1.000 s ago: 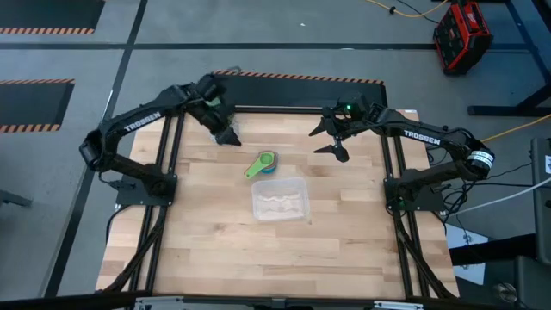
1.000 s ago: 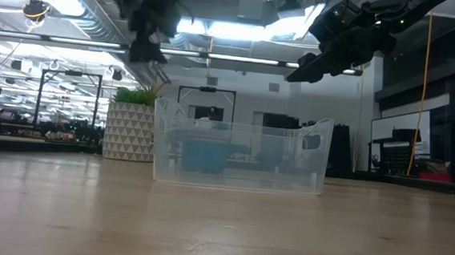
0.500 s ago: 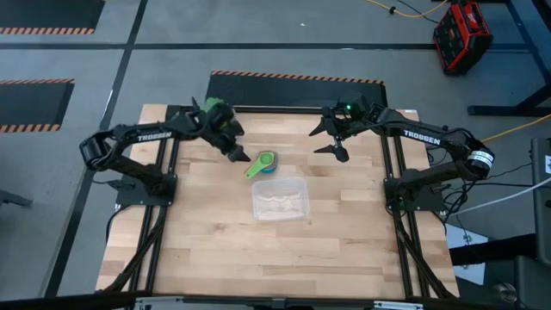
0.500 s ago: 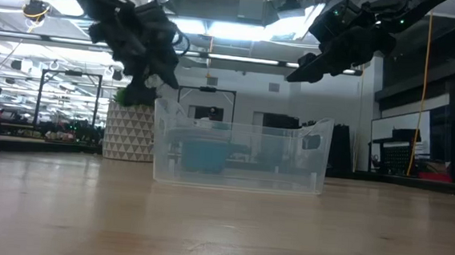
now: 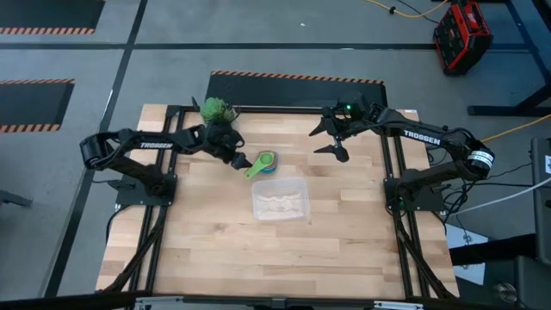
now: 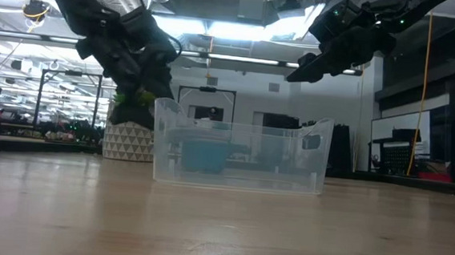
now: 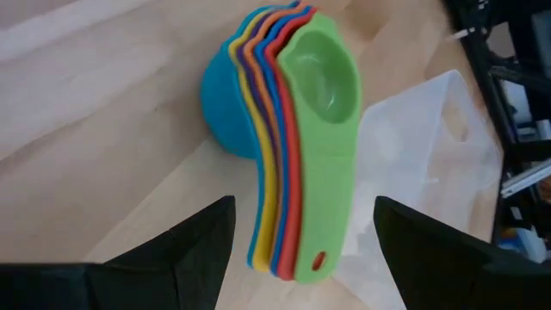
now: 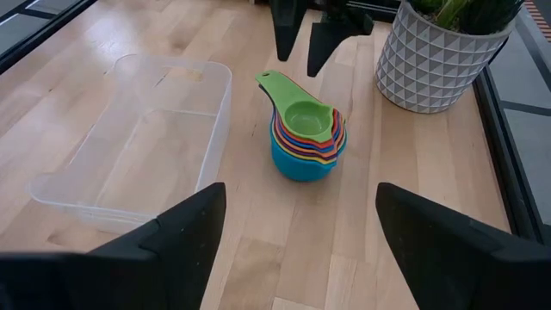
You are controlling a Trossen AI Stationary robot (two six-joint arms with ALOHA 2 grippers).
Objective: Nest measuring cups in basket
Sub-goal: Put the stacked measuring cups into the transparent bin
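While nested, measuring cups [image 8: 306, 138] form rainbow stack, green topmost.

Two dark jointed arms [image 5: 155, 146], white TROSSEN lettering, black tapered jaws.

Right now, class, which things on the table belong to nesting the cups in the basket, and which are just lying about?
Belong to the job:
- measuring cups, stacked, on the wood beside the basket
- basket, clear, nothing in it
- left pincer, open, at the cups' handles

Just lying about:
- potted plant
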